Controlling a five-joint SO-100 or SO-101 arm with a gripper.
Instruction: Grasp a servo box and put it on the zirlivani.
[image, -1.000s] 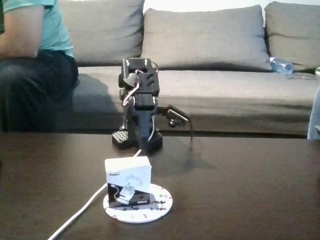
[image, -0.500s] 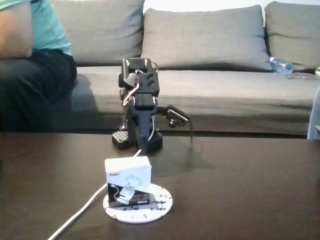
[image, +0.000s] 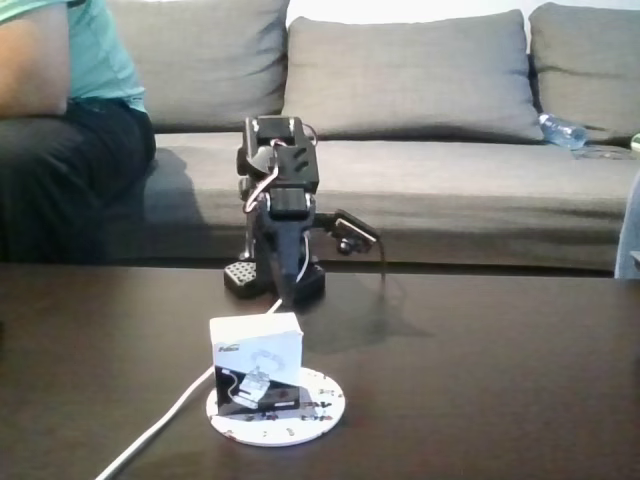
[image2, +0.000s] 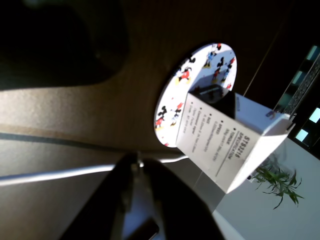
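1. A grey sofa (image: 420, 110) is spanning the far side of the scene, with a seated person (image: 60, 120) occupying its far-left end and a plastic bottle (image: 562, 131) lying at far right.
2. A dark table (image: 500, 380) is filling the near half of the fixed view.
3. The black arm (image: 278, 190) is sitting folded at the table's far edge, its upper links stacked above the base and its gripper (image: 290, 285) pointing down toward the tabletop; whether its jaws are parted or closed is not discernible in either view.
4. The zirlivani (image: 318, 412) is lying flat near the table's front edge, left of centre.
5. The servo box (image: 256, 362) is standing on the zirlivani's left part, free of the gripper and well apart from it.
6. A white cable (image: 160, 425) is trailing from the arm toward the near left.
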